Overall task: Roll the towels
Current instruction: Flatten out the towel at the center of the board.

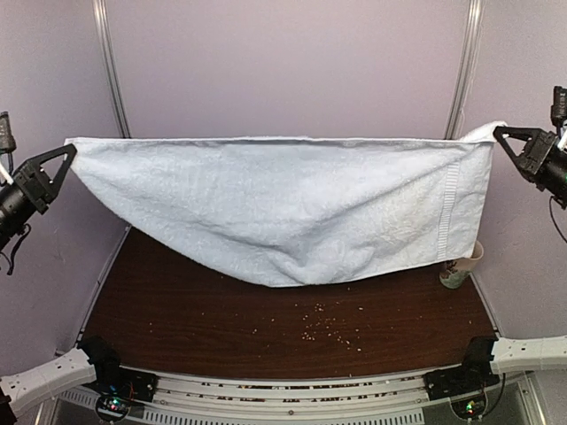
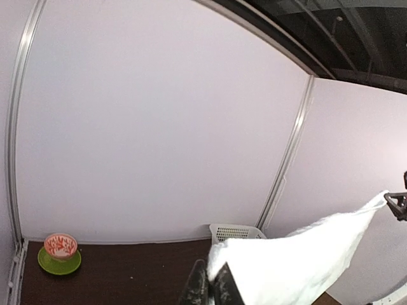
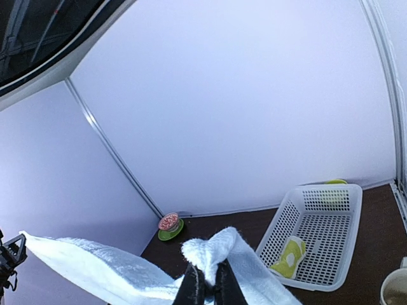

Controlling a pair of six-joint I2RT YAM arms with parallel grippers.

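Note:
The light-blue towel (image 1: 292,204) hangs stretched wide above the table, sagging in the middle. My left gripper (image 1: 64,152) is shut on its left top corner, and my right gripper (image 1: 499,133) is shut on its right top corner. In the left wrist view the left gripper (image 2: 213,283) pinches the towel's corner (image 2: 286,267). In the right wrist view the right gripper (image 3: 208,279) pinches the towel's other corner (image 3: 219,251). The yellow-green patterned towel (image 3: 289,256) lies in a white basket (image 3: 318,235), hidden behind the blue towel in the top view.
A cup (image 1: 461,266) stands at the table's right edge below the towel. Small crumbs (image 1: 323,323) lie on the dark wooden table (image 1: 177,319). A red-patterned bowl on a green saucer (image 2: 60,251) sits at the far left corner. Purple walls enclose the table.

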